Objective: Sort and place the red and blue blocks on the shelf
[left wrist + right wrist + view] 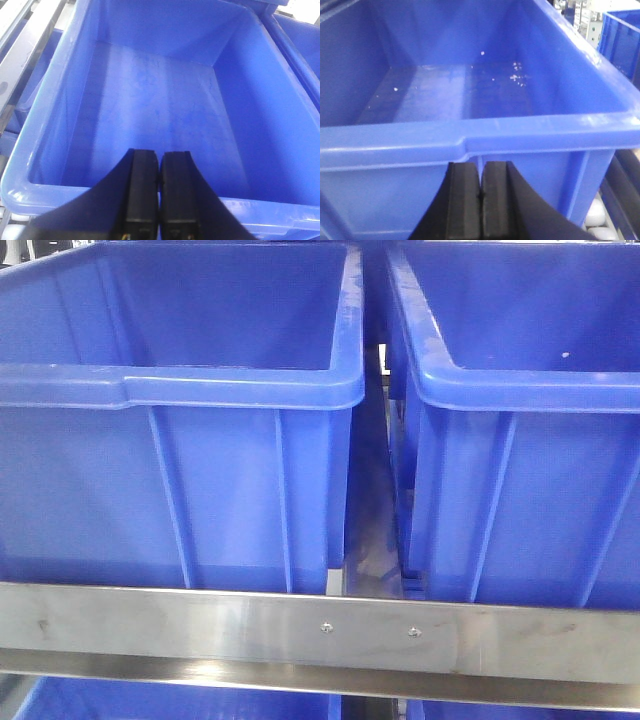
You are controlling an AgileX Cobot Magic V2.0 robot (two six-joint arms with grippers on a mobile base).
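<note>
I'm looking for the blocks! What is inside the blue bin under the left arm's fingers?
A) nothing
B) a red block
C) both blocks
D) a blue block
A: in the left wrist view the blue bin shows only its bare floor beyond the shut fingers, with no block in sight.

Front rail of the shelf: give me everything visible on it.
The rail is a flat band of brushed steel, scuffed, running level across the whole front view below the two blue bins, which sit behind and above it. Two small screws sit near its middle. Its lower edge folds to a brighter lip. More blue shows beneath it. No blocks or grippers touch it in this view.
</note>
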